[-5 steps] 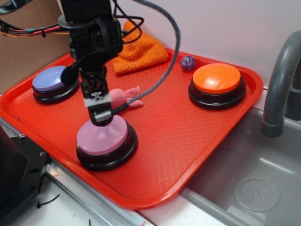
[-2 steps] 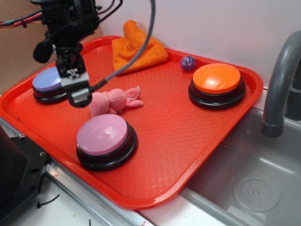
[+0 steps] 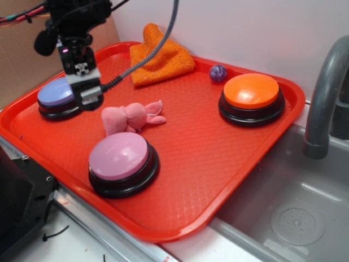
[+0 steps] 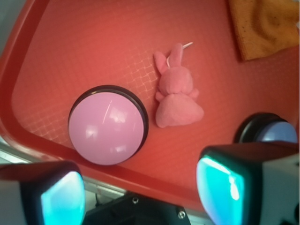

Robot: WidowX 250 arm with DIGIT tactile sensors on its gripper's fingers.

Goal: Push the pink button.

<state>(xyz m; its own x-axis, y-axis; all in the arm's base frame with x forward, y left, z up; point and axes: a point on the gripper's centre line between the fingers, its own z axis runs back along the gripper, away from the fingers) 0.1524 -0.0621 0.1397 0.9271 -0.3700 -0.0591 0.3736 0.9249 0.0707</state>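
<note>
Three dome buttons stand on the red tray [image 3: 256,147], and the pink button [image 3: 120,157] sits near its front edge, just in front of the pink plush rabbit [image 3: 130,117]. The hand [image 3: 90,97] hangs raised between the lavender and pink buttons, so the pink button lies toward the front and lower, well apart. In the wrist view its two fingers [image 4: 222,185] are apart and hold nothing.

Three dome buttons [image 3: 119,156], one plush bunny [image 3: 128,117], one orange cloth [image 3: 161,56], one purple ball [image 3: 218,72], one tray [image 3: 218,158]
</note>
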